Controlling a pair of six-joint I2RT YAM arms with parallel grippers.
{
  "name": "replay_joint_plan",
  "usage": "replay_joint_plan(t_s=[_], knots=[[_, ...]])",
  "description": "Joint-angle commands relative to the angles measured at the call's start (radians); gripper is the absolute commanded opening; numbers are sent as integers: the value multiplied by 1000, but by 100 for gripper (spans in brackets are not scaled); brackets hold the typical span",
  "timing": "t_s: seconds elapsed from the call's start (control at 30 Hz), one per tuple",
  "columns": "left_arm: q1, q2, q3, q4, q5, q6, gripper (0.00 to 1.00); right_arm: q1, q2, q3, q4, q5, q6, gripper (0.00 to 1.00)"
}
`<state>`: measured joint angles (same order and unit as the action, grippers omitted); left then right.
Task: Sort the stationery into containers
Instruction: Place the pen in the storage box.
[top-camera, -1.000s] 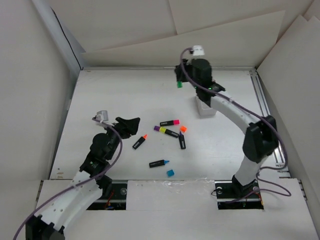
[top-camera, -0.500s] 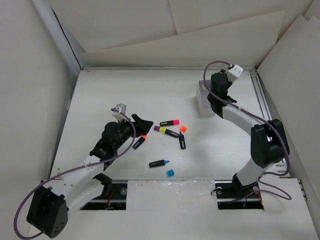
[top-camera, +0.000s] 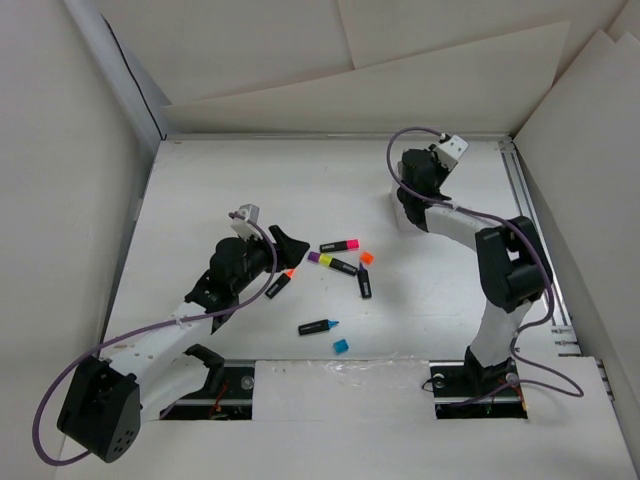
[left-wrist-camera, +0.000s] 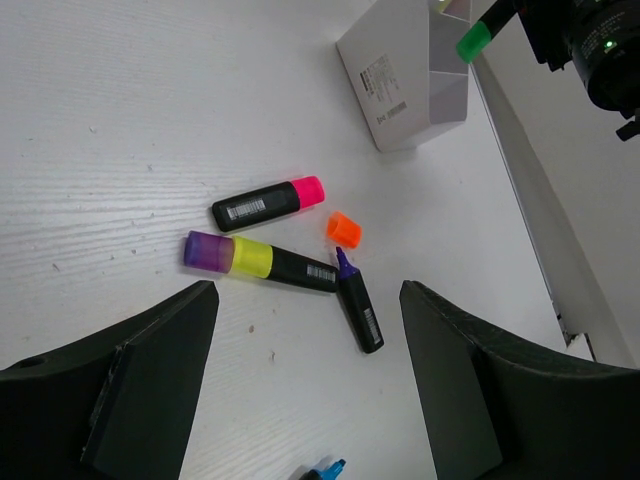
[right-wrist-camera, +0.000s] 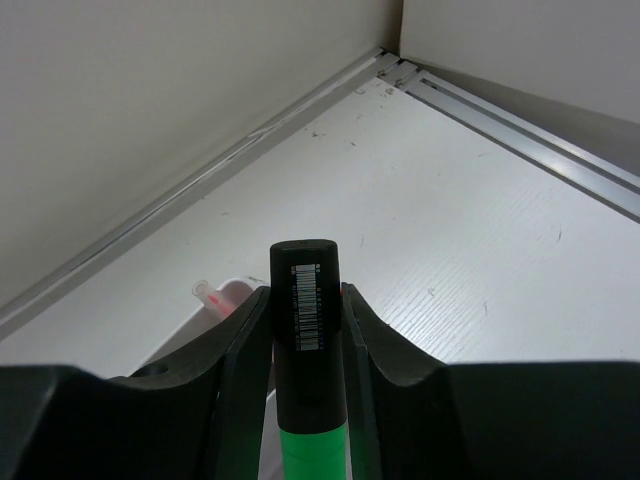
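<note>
Nearest the arm bases, 1 loose blue cap lies on the white table, with a black blue-tipped highlighter just beyond it, the 2 apart. Further in, the left gripper hovers over the table with its jaws spread wide and released, and in the top view an orange-tipped highlighter lies just beside its fingers. Past the fingertips sits a loose cluster of 4 things: a yellow-and-purple highlighter with a black barrel, a purple-tipped highlighter lying uncapped with its tip at the first one's black end, a small orange cap just beside that tip, and a pink-capped highlighter a little beyond, at an angle to the yellow-and-purple one. Well apart from these, toward the far right of the table, stands the white box, a printed label on its near wall. At the box the right gripper is clenched on a green highlighter, its 2 fingers pressed against the black barcoded barrel and the green end pointing back toward the wrist camera; in the left wrist view that green end shows just beside the box's far corner, and whether it touches the rim cannot be told
</note>
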<state>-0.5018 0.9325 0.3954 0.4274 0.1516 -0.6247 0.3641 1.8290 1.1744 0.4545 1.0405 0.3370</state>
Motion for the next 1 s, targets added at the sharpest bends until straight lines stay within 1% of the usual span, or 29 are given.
replay_joint_plan(t_s=[0.0,0.43,0.53,0.7,0.9,0.97], knots=[[5,0,49,36,17,19,71,26,21,60,67,99,-16,0],[5,-9,49,36,26,19,71,108,133,185,67,323,-87,0],[5,-20,49,36,26,19,71,131,161,212,67,374,-127,3],[5,-31,49,36,26,19,71,141,206,246,67,394,-170,5],[5,-50,40,27,17,19,71,151,216,266,67,421,-193,8],[5,-50,40,27,17,19,71,151,216,266,67,421,-193,13]])
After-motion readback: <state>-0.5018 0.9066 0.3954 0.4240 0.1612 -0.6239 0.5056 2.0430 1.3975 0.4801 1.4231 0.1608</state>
